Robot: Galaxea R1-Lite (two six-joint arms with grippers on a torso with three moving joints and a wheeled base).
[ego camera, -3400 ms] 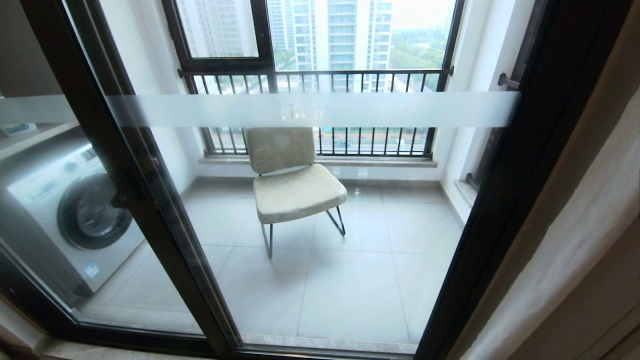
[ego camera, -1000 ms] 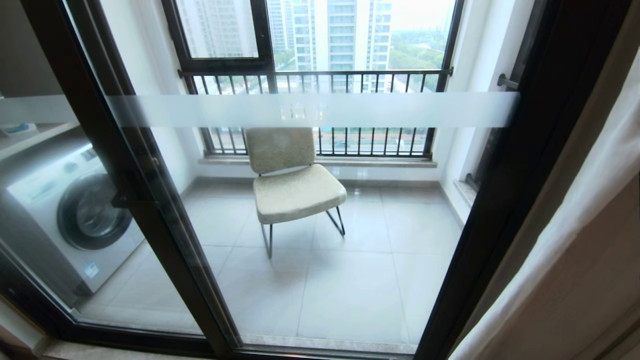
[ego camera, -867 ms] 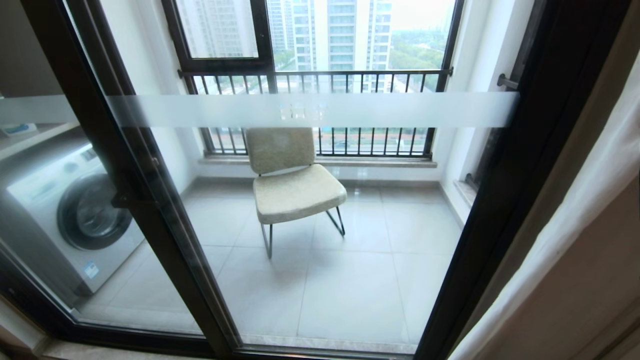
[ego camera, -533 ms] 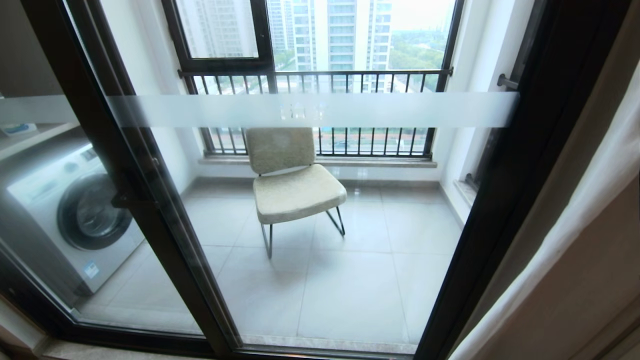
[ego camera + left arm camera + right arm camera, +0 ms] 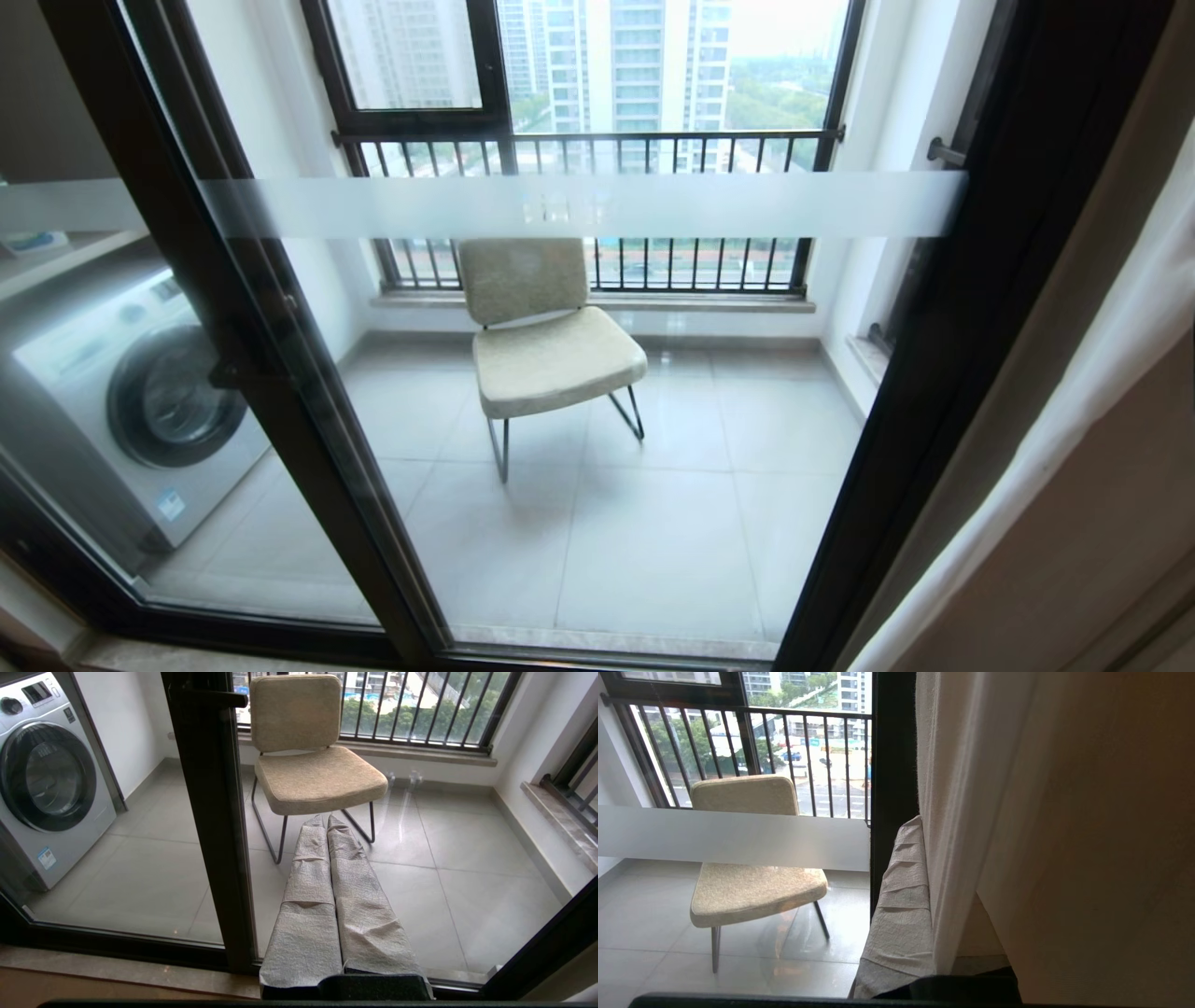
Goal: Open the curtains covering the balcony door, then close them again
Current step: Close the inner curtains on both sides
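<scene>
The balcony door (image 5: 308, 420) stands uncovered, dark-framed glass with a frosted band (image 5: 579, 205) across it. The curtains hang gathered at the right edge: a white layer (image 5: 1074, 420) in front of a beige layer (image 5: 1120, 551). Neither arm shows in the head view. In the right wrist view my right gripper (image 5: 927, 830) is shut on the white curtain layer (image 5: 952, 812), which runs down between the fingers; one cloth-wrapped finger (image 5: 901, 896) shows beside the door frame and the other is mostly hidden behind the fabric. My left gripper (image 5: 325, 820) is shut and empty, pointing at the glass.
Behind the glass a beige chair (image 5: 546, 336) stands on grey tiles, with a washing machine (image 5: 140, 401) at the left. A dark-framed window with a railing (image 5: 588, 140) closes off the balcony's far side. A stone sill (image 5: 117, 970) runs along the foot of the door.
Since the earliest frame the white layer at the right edge has bunched into a fold, and over the last second it has drifted slightly rightward. The door and the left arm are unchanged.
</scene>
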